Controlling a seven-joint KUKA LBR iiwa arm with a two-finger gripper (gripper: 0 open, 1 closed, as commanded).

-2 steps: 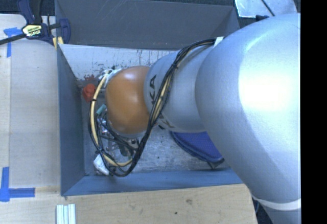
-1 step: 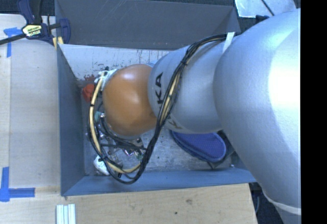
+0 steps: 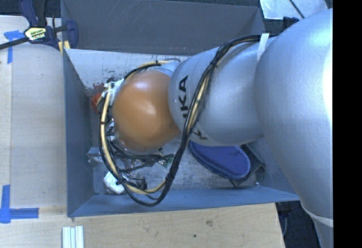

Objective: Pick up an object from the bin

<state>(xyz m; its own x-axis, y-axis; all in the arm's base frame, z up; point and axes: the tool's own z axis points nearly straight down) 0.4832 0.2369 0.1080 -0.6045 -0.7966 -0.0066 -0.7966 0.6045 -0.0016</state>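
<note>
A blue oval thing with a dark rim [image 3: 225,162] lies on the bin floor near the front right, partly under the arm. A small red thing [image 3: 97,97] shows at the left side of the bin, just beside the orange dome. A small white piece [image 3: 112,184] lies near the front left corner, among the cables. A little green and white scrap [image 3: 164,158] sits just below the dome's lower edge.
The arm reaches in from the right, and its orange dome hangs over the left middle of the bin, hiding what lies beneath. Black and yellow cables loop from the arm down round the dome to the front wall. Bare floor shows along the back wall.
</note>
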